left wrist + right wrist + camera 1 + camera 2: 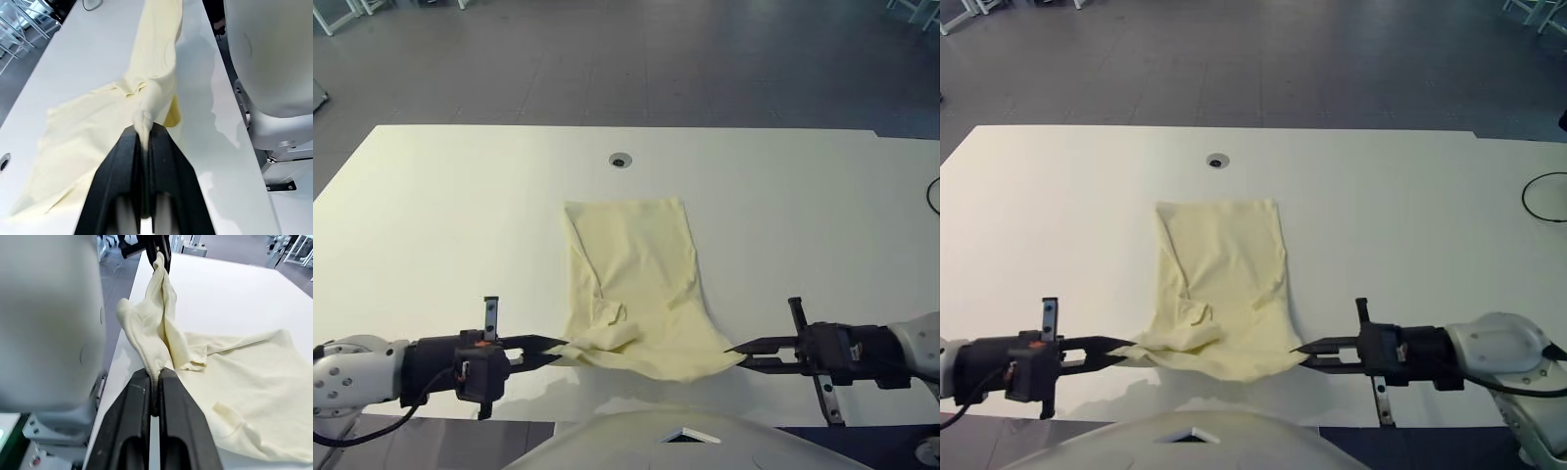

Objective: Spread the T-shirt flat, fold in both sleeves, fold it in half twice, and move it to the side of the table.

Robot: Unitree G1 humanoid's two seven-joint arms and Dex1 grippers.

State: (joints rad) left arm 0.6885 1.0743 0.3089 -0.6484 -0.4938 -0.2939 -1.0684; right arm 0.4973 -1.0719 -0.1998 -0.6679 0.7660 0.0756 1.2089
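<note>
Well, T-shirt (636,284) lengthwise near-to-far

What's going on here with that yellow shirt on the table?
A robot is folding a pale yellow T-shirt on a white table. Its left gripper and right gripper are each shut on a near corner, holding that edge stretched between them by the table's near edge. The rest lies flat as a narrow strip, sleeves apparently folded in.
</note>
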